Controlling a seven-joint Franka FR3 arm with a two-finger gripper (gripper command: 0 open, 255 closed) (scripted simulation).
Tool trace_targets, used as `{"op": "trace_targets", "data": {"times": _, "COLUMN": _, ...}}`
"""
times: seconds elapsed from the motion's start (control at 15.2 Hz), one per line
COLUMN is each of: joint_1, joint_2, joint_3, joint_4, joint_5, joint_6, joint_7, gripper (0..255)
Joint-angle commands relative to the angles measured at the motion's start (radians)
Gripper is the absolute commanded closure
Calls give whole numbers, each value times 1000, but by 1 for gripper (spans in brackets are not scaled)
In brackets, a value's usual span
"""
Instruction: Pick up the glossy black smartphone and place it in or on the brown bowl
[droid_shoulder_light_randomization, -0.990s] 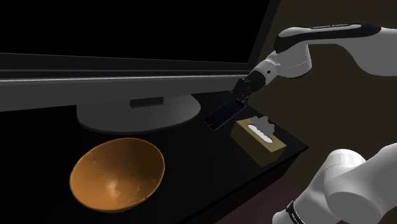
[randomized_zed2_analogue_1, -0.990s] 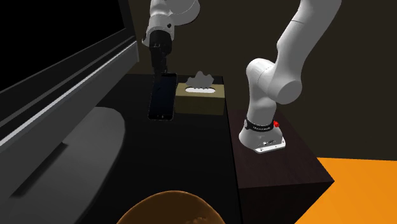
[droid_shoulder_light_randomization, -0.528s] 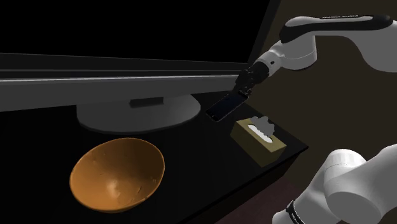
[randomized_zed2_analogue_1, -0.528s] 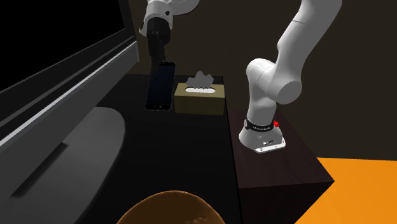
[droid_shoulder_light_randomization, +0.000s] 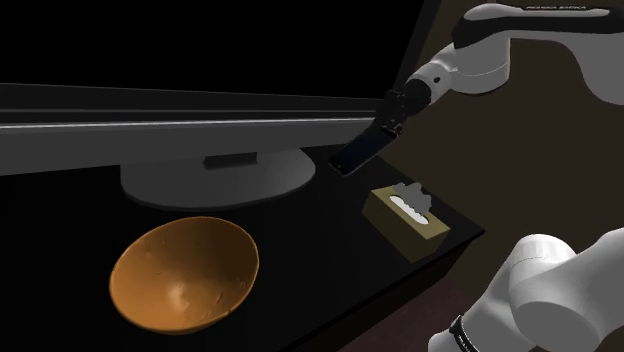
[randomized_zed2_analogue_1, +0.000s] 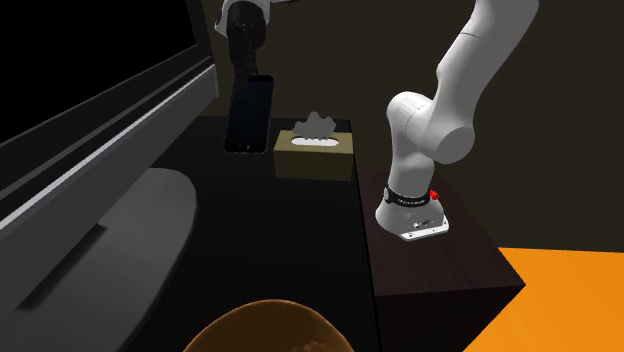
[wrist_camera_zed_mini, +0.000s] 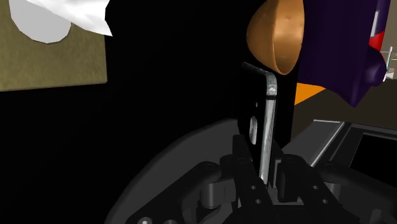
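A glossy black smartphone (droid_shoulder_light_randomization: 361, 153) hangs tilted in the air, pinched at its upper end by my black gripper (droid_shoulder_light_randomization: 390, 117), which is shut on it. It hovers above the dark tabletop, over the gap between the monitor base and the tissue box. In the second exterior view the smartphone (randomized_zed2_analogue_1: 249, 114) dangles below the gripper (randomized_zed2_analogue_1: 245, 62). In the wrist view the smartphone (wrist_camera_zed_mini: 268, 121) stands edge-on between the fingers (wrist_camera_zed_mini: 238, 159), with the brown bowl (wrist_camera_zed_mini: 278, 35) beyond it. The brown bowl (droid_shoulder_light_randomization: 184, 273) sits empty near the table's front at the shoulder view's left.
A large monitor (droid_shoulder_light_randomization: 180, 110) on a rounded grey base (droid_shoulder_light_randomization: 215, 180) spans the back of the black table (droid_shoulder_light_randomization: 330, 260). An olive tissue box (droid_shoulder_light_randomization: 408, 214) with white tissue stands at the table's right end. My stand (randomized_zed2_analogue_1: 435, 255) is a dark box beside the table.
The gripper has lifted the smartphone higher, from just above the tabletop beside the tissue box to well above it. Bowl and tissue box have not moved.
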Motion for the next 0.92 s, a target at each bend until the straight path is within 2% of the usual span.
{"op": "trace_targets", "data": {"times": 0.0, "joint_1": 1, "joint_2": -1, "joint_3": 1, "joint_4": 23, "joint_5": -1, "joint_6": -17, "joint_7": 18, "gripper": 255}}
{"op": "trace_targets", "data": {"times": 0.13, "joint_1": 2, "joint_2": -2, "joint_3": 1, "joint_4": 39, "joint_5": -1, "joint_6": -28, "joint_7": 29, "gripper": 255}}
{"op": "trace_targets", "data": {"times": 0.86, "joint_1": 86, "joint_2": -85, "joint_3": 257, "joint_4": -68, "joint_5": 128, "joint_6": 208, "joint_7": 213, "gripper": 255}}
